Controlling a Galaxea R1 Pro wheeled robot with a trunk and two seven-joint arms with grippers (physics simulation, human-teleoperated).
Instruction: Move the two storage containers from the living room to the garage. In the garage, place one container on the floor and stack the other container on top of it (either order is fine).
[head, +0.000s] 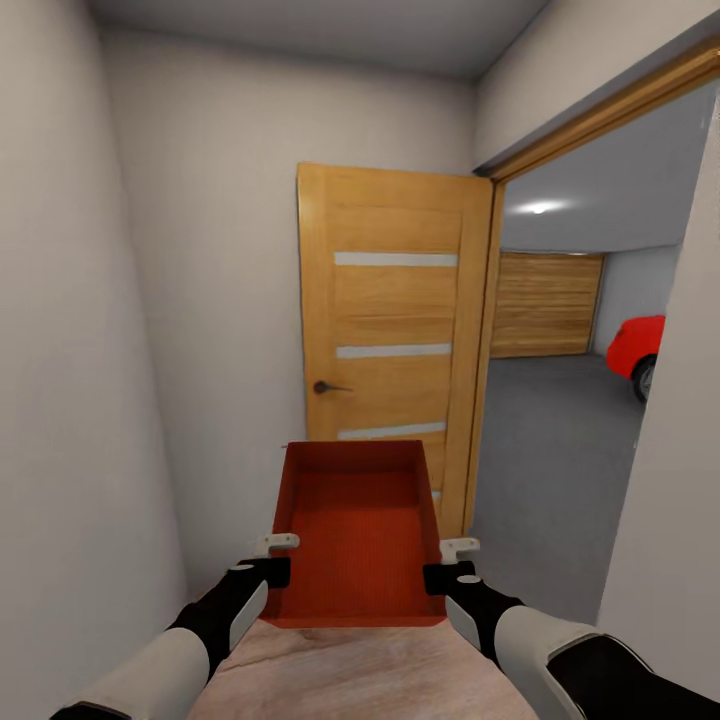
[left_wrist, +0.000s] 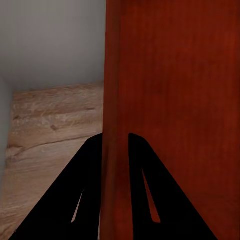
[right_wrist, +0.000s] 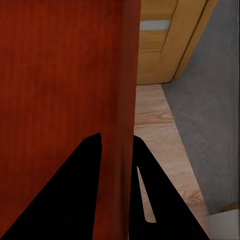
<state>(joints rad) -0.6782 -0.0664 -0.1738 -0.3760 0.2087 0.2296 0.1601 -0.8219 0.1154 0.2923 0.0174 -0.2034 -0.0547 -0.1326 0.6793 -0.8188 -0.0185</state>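
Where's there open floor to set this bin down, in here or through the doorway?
Roomiest is the grey garage floor past the doorway, between the open wooden door and the red car. The hallway's wood floor is a narrow strip between walls. Both grippers, left and right, hold the red-orange bin by its side walls.

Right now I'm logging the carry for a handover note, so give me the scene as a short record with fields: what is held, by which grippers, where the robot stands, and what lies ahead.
held: one red-orange open-topped plastic bin, empty inside
left gripper: shut on the bin's left wall
right gripper: shut on the bin's right wall
underfoot: light wood plank floor
ahead: open wooden door with pale stripes
doorway to the right: dark grey concrete floor, red car, slatted wooden door
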